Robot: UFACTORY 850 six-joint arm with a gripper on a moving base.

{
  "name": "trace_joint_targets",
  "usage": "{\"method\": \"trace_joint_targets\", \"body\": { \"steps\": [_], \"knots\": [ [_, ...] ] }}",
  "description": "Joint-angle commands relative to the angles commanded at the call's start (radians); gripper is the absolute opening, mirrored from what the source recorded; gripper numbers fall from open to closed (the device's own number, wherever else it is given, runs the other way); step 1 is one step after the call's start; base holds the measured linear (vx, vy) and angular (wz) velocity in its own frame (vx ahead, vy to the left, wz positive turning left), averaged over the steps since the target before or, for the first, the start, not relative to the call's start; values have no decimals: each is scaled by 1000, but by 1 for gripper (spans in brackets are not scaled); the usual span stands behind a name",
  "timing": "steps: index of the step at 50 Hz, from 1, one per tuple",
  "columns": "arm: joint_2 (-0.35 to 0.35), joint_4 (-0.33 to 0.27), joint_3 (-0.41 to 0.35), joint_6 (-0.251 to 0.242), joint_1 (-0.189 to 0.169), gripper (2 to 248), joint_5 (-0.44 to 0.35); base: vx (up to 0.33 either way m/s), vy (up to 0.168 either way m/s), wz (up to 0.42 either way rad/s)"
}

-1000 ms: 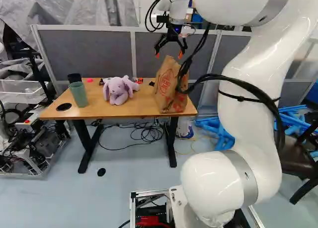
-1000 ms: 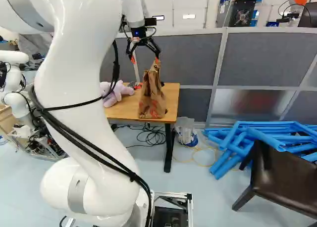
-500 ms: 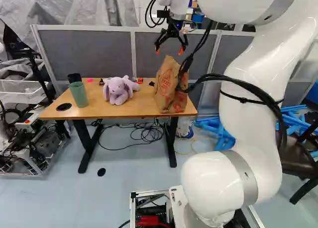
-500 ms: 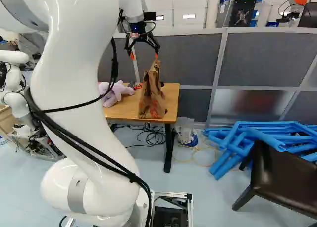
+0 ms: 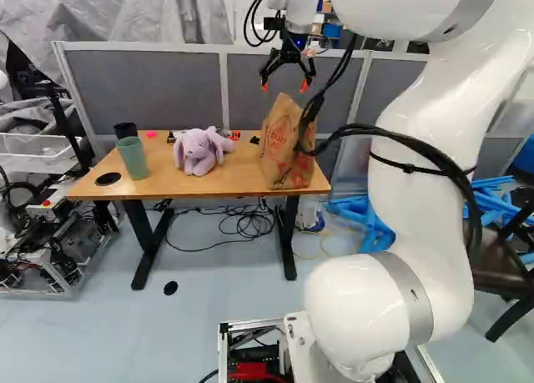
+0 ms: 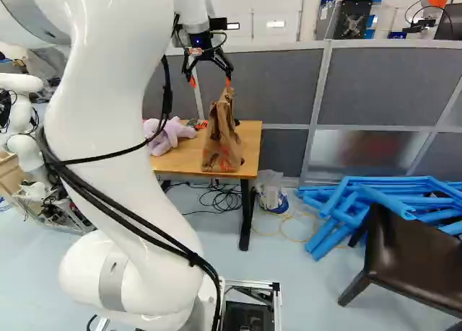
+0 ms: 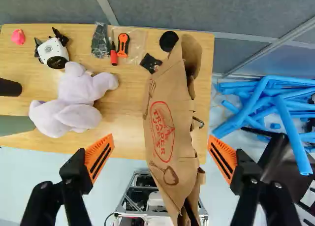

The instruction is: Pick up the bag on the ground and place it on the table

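The black two-fingered hand [image 5: 284, 86] is released, its fingers spread above the brown paper bag [image 5: 281, 149], which stands on the light wooden counter [image 5: 238, 177]. A sideways swing could catch a finger on the bag's top and topple it.

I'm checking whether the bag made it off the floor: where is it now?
The bag stands on the table, at its right end in the left base view, beside the plush bunny.
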State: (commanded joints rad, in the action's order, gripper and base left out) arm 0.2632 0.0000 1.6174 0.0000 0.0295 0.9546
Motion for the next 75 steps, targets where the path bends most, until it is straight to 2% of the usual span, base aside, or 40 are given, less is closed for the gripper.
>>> {"method": "trace_joint_targets", "body": {
  "steps": [75],
  "knots": [
    [0,0,0,0,0,247,0,-128,-1,9]
  ]
}}
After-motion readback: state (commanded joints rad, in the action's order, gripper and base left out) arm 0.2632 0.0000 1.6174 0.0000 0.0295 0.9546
